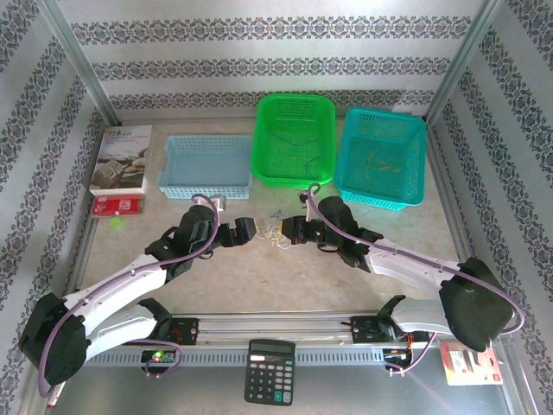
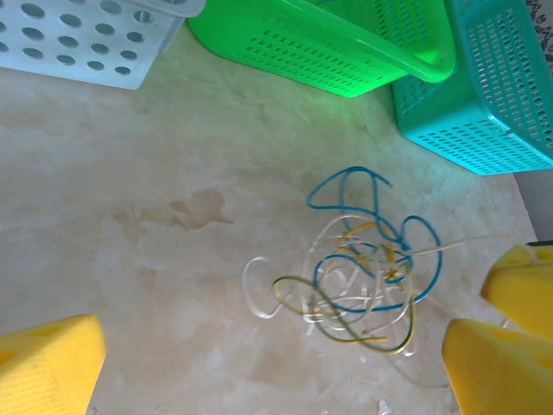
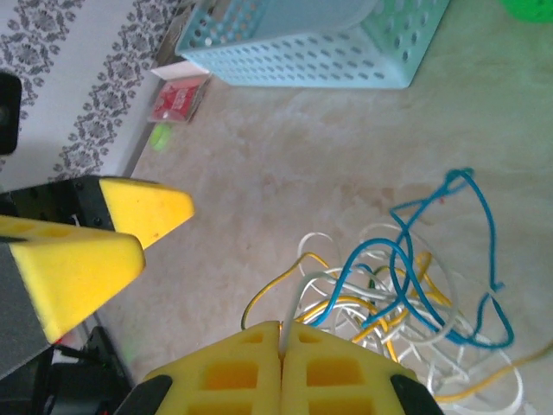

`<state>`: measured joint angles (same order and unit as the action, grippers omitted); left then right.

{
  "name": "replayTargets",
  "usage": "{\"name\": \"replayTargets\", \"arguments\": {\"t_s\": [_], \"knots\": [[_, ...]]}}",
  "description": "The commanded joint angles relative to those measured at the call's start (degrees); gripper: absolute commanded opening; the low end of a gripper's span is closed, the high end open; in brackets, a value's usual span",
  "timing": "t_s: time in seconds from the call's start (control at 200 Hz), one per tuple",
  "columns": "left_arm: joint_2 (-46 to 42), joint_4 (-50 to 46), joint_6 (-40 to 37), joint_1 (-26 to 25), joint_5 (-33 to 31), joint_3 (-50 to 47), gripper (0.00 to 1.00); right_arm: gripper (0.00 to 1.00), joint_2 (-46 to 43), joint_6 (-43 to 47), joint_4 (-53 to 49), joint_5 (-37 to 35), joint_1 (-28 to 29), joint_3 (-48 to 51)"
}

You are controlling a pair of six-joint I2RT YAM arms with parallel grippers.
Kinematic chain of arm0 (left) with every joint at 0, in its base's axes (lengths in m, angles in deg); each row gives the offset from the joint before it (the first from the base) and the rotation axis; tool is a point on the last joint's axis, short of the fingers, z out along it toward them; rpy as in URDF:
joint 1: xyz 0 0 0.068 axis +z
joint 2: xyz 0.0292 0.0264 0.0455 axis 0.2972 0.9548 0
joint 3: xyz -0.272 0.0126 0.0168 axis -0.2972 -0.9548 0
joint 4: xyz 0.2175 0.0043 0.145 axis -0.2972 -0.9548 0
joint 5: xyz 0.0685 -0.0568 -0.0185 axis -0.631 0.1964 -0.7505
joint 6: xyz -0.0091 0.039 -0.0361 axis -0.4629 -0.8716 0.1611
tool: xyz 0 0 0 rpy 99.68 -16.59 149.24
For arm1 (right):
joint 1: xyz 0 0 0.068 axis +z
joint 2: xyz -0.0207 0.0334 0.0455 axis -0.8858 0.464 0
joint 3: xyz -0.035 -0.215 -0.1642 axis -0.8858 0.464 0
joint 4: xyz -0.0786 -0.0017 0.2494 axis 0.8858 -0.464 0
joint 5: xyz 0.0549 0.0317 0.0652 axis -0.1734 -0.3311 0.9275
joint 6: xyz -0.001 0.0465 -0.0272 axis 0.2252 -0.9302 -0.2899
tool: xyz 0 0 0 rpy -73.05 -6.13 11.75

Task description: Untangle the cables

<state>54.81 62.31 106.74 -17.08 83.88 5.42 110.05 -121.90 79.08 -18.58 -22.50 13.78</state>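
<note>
The right gripper [image 3: 281, 328], pressed together at the lower edge of the cables [image 3: 393, 290], seems to be picking a strand; next the spread left gripper [image 3: 164, 232] should anchor the rest.

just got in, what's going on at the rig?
Both arms reach to mid-table, where the cables lie in a tangle of blue, white and yellow wires. The right gripper is shut at the tangle's edge; whether it pinches a strand is unclear. The left gripper is wide open on the other side. Some strands are separated already, in the green and teal baskets.
</note>
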Motion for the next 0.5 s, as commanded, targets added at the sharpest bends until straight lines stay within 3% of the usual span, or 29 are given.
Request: {"name": "replayTargets", "arguments": {"t_s": [0.0,0.045,0.11,0.5], "knots": [[0.34,2.67,-1.26,0.62,1.20,1.85,1.00,0.23,1.37,-0.01,2.97,2.53,-0.80,0.28],[0.53,2.29,-1.26,0.61,0.79,1.95,1.00,0.39,1.70,0.34,1.84,1.76,-1.03,0.67],[0.69,2.06,-1.19,0.62,0.38,2.03,1.00,0.47,1.47,0.14,2.12,0.88,-1.35,1.82],[0.76,1.81,-1.67,0.70,-0.12,2.03,1.00,0.48,-6.81,0.14,-6.57,-9.54,-5.88,5.46]]}}
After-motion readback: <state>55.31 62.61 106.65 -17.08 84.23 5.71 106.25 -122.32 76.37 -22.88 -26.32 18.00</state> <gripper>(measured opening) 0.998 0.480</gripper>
